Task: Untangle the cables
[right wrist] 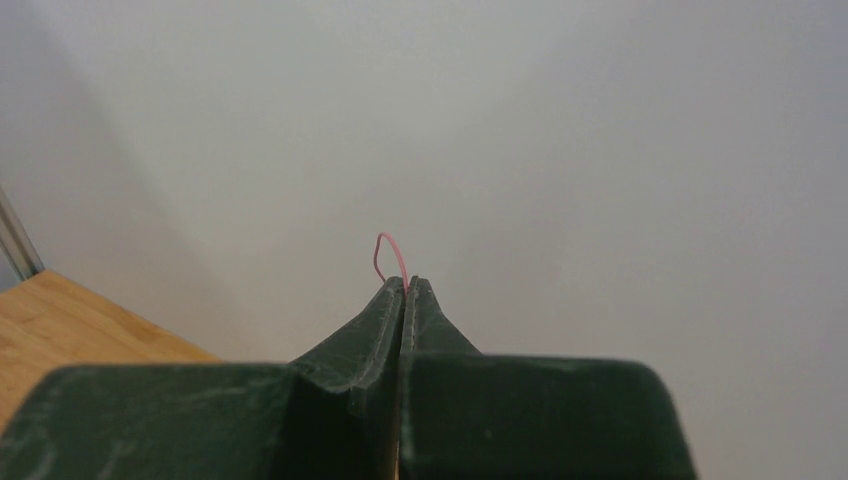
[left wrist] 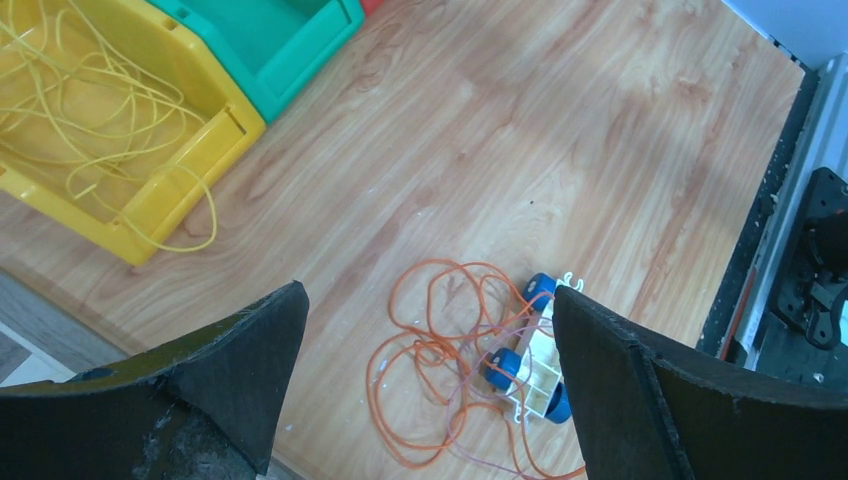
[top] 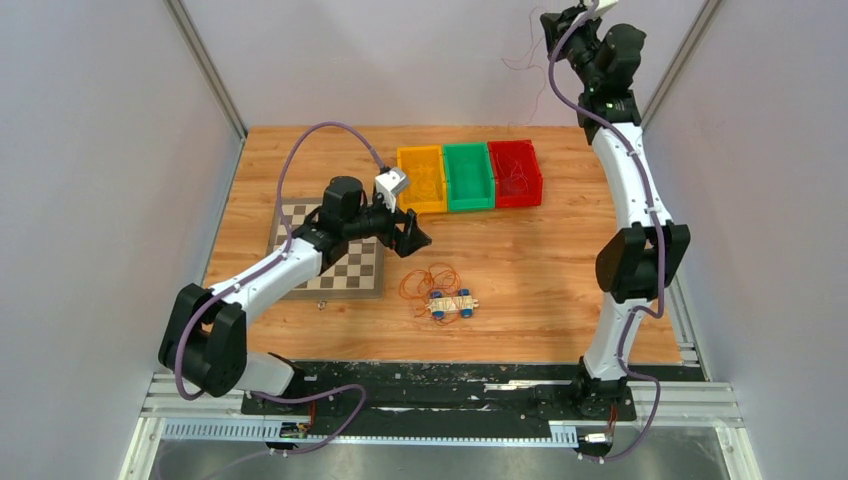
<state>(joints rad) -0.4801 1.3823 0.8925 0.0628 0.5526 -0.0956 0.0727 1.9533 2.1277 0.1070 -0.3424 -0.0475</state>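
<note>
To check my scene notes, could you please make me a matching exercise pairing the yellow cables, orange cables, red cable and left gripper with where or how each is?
1 yellow cables
2 orange cables
3 red cable
4 left gripper

A pinched in the shut right gripper
B open, empty
C in the yellow bin
D on the table by the wheeled toy

Pairs: 1-C, 2-D, 3-A, 4-B

Wide-spread hand [left wrist: 428, 293], orange cables [left wrist: 432, 350] beneath
</note>
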